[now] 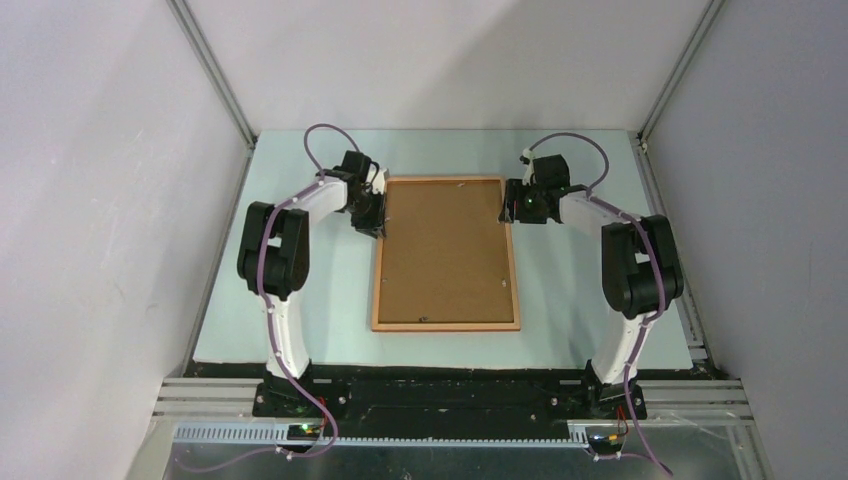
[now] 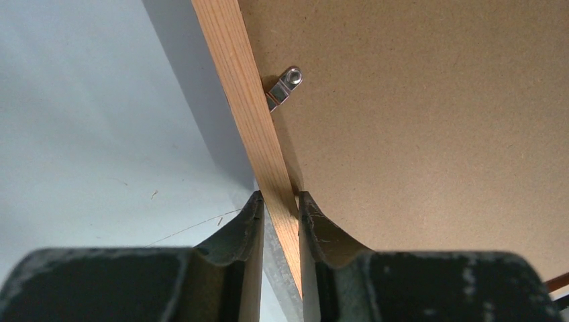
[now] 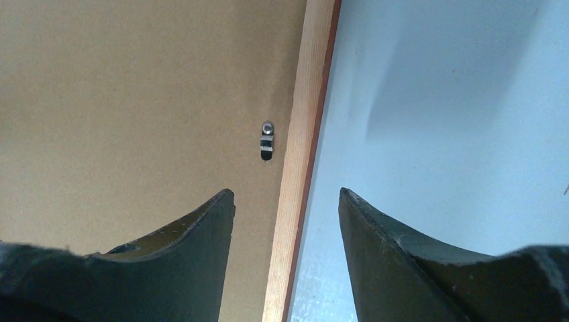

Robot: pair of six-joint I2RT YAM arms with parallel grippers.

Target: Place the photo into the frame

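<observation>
The frame lies back side up on the table, with the brown backing board filling it. The photo is hidden. My left gripper is at the frame's left rail a little beyond its middle. In the left wrist view that gripper is shut on the wooden rail, one finger on each side. My right gripper is at the right rail. In the right wrist view it stands open, straddling the rail without touching it.
Small metal clips sit on the backing board near each long rail. Pale blue table surrounds the frame. Grey walls with metal posts close in the sides and back.
</observation>
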